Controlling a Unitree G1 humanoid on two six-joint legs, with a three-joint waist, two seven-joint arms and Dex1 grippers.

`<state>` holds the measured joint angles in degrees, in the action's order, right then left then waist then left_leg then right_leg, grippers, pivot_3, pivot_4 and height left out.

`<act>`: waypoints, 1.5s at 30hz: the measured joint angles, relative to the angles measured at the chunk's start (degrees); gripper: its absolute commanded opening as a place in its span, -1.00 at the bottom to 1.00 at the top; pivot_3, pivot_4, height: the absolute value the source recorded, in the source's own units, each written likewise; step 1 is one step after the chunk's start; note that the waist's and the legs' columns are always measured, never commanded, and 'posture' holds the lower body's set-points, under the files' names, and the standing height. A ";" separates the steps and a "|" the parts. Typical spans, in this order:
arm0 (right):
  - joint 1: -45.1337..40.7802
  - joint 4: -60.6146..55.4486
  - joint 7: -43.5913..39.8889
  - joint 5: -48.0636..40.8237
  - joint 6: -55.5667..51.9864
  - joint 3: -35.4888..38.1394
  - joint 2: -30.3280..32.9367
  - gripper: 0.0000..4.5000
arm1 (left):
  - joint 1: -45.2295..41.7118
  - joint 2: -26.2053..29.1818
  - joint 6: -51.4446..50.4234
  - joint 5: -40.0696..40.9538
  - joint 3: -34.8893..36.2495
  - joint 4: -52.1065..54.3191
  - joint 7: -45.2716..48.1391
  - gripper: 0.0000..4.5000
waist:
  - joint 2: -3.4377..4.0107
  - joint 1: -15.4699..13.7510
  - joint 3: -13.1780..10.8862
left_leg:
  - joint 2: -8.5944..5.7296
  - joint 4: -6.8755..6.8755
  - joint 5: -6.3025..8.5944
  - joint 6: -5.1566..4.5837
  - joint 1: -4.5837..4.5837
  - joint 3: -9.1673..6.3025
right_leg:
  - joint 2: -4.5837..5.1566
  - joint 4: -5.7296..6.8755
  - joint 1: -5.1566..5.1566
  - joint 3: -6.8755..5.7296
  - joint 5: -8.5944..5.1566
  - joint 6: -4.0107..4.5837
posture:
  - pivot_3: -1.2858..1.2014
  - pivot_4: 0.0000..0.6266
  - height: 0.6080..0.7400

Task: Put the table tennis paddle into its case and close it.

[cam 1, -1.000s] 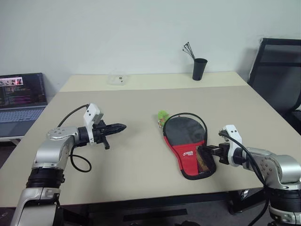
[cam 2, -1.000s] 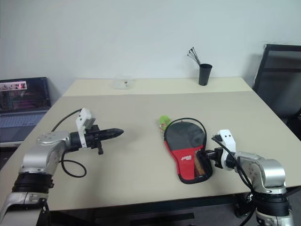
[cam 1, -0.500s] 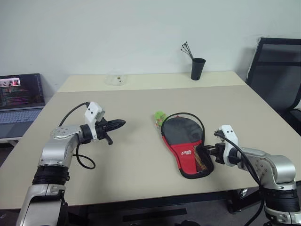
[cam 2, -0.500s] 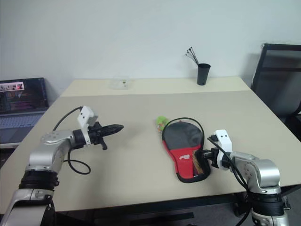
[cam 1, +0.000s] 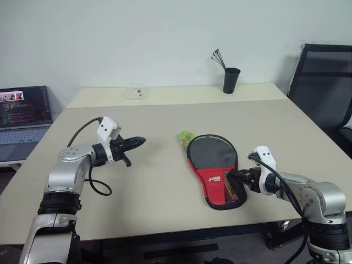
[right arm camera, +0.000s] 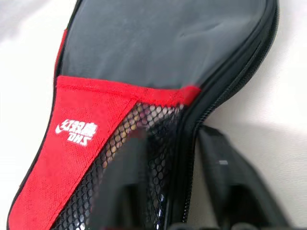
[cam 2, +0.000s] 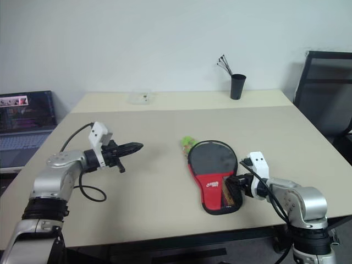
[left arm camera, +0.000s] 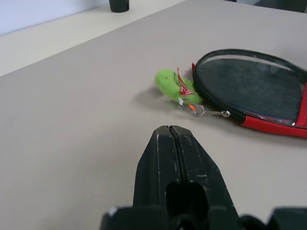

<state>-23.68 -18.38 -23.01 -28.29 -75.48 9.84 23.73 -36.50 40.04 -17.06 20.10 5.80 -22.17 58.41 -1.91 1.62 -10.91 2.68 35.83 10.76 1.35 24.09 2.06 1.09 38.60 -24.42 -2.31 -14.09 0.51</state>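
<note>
Zipping looks unfinished: the black-and-red fabric case (cam 1: 215, 172) lies not yet zipped shut near the table's (cam 1: 154, 192) front edge. The right gripper (cam 1: 237, 177), jaws parted, straddles its handle-end edge; the left gripper (cam 1: 136, 143), shut and empty, hovers apart. Next, I'd say, grip that edge.

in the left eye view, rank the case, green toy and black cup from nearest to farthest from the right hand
1. case, right at the right hand, by the table's near edge.
2. green toy, just past the case's round end.
3. black cup, at the table's far edge.
</note>
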 measured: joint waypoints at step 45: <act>-0.70 11.17 -8.41 4.00 16.39 -10.32 7.83 0.21 | -1.47 -2.85 -0.42 -0.01 0.22 -0.05 -1.29 -1.00 | -0.02 -0.06 0.00 | -0.02 0.02 0.00 0.00 -0.01 0.09 | -0.02 -0.04 0.04 -0.02 0.01 -0.02 | 0.03 -0.52 1.00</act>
<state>-24.37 -7.21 -31.42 -24.29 -59.09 -0.49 31.56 -37.96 37.18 -17.49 20.09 6.01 -22.21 57.12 -1.93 1.57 -10.91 2.66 35.84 10.76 1.35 24.08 2.14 1.07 38.56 -24.37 -2.33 -14.08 0.49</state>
